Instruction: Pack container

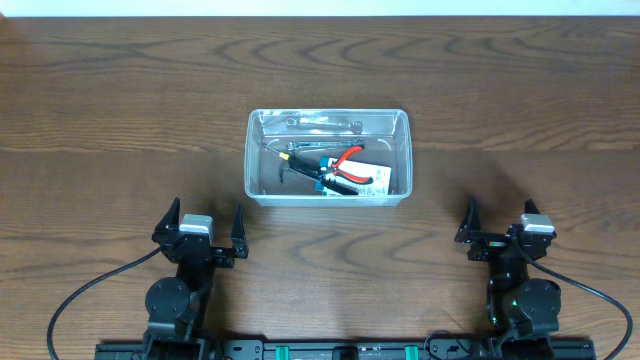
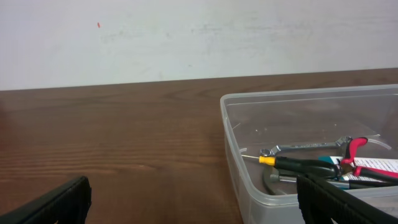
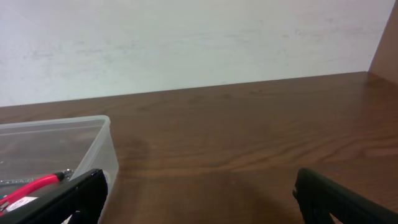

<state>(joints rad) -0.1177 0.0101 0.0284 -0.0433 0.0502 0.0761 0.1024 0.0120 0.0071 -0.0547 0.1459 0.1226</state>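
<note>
The clear plastic container (image 1: 400, 125) stands in the middle of the wooden table. It holds red-handled pliers (image 1: 350, 165), a black screwdriver with a yellow collar (image 1: 305, 160), a silver wrench (image 1: 320, 123) and a white packet. My left gripper (image 1: 200, 230) is open and empty near the front edge, below and left of the container. My right gripper (image 1: 500, 225) is open and empty at the front right. The container also shows in the left wrist view (image 2: 233, 143) and in the right wrist view (image 3: 102, 140).
The wooden table (image 1: 120, 100) runs to a white wall at the back. A wooden side panel (image 3: 385, 43) stands at the far right. Black cables (image 1: 90, 290) trail from both grippers at the front edge.
</note>
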